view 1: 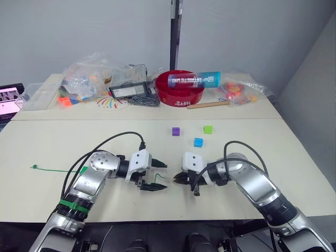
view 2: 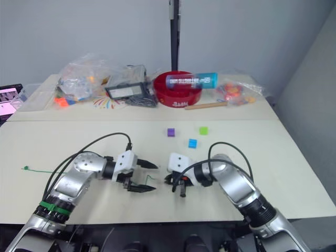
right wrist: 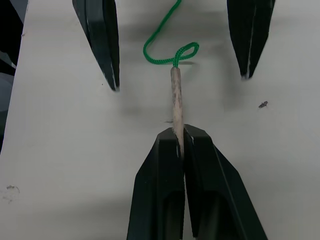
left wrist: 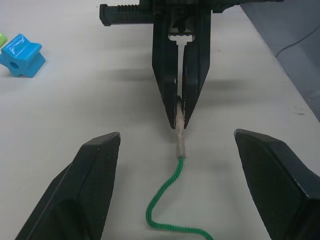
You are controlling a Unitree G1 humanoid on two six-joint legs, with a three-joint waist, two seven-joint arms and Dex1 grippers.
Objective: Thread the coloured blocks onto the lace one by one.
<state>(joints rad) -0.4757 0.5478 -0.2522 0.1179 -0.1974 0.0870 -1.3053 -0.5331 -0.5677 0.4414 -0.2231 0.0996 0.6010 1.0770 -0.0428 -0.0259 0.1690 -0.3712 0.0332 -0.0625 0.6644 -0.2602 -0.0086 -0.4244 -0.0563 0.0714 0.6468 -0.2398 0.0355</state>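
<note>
My right gripper is shut on the pale stiff tip of the green lace, near the table's front edge. Facing it from the left, my left gripper stands open, one finger on either side of the tip and not touching it. The lace loops just behind the tip and trails off left to its knot. A purple block, a light green block and a blue block lie loose on the table beyond the grippers.
Along the back of the table stand a red bowl with a tube across it, a dark box, bags of toys and a wooden stick. A screen sits at far left.
</note>
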